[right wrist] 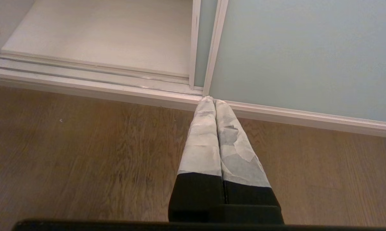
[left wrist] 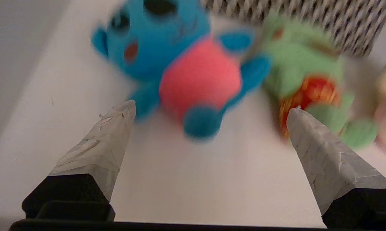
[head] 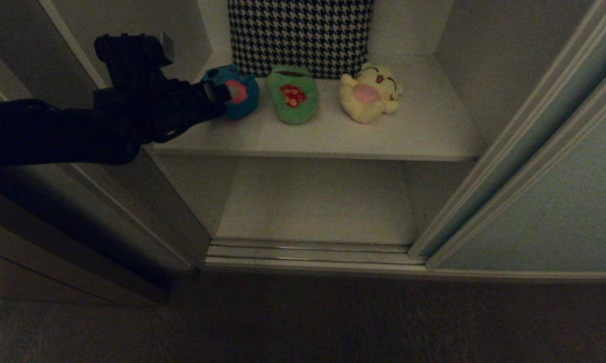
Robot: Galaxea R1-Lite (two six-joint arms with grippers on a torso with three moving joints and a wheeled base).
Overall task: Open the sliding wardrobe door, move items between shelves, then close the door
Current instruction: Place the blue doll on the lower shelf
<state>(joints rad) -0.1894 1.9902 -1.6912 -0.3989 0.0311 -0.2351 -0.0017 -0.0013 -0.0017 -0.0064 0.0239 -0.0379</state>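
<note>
The sliding wardrobe door stands slid to the right, leaving the shelves exposed. Three plush items lie in a row on the upper shelf: a blue one with a pink belly, a green frog and a yellow one. The lower shelf is bare. My left gripper reaches in from the left and is open. The blue toy lies just ahead, one foot level with the fingertips, untouched. My right gripper is shut and empty, low over the floor by the door.
A black-and-white houndstooth cloth stands against the back wall behind the toys. Silver floor rails run along the wardrobe's foot. The left side wall is close beside my left arm. Wooden floor lies in front.
</note>
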